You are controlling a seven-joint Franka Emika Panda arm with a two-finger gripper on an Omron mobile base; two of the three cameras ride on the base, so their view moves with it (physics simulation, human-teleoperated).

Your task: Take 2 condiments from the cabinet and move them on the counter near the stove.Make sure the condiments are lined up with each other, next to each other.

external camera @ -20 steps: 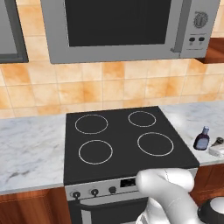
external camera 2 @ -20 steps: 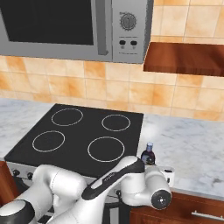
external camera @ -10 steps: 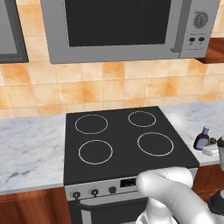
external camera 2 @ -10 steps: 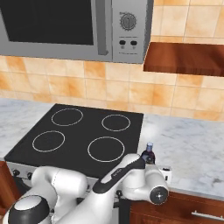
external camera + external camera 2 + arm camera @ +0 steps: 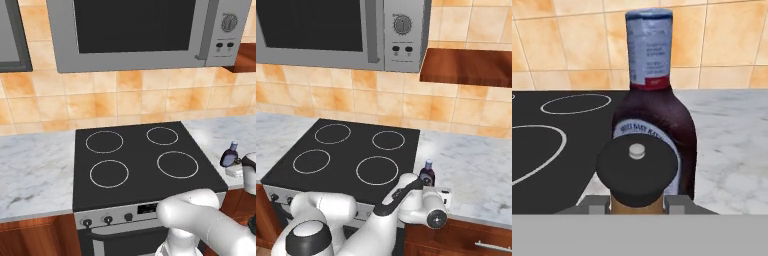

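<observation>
Nearest, at the bottom centre of the hand view: my gripper (image 5: 636,204), fingers closed on the tan shaker (image 5: 637,200), whose dark cap faces the lens. I judge the grip is kept so the shaker can be stood in line with its partner. Just behind it stands the dark brown bottle (image 5: 653,120), upright, pale blue cap uppermost; in the right base view this bottle (image 5: 427,174) sits on the counter (image 5: 476,170) just beside the right edge of the stove (image 5: 351,155). Beyond, the marble runs to an orange tiled wall. Upper right of that frame: the cabinet (image 5: 466,67); upper left: a steel microwave (image 5: 341,32).
</observation>
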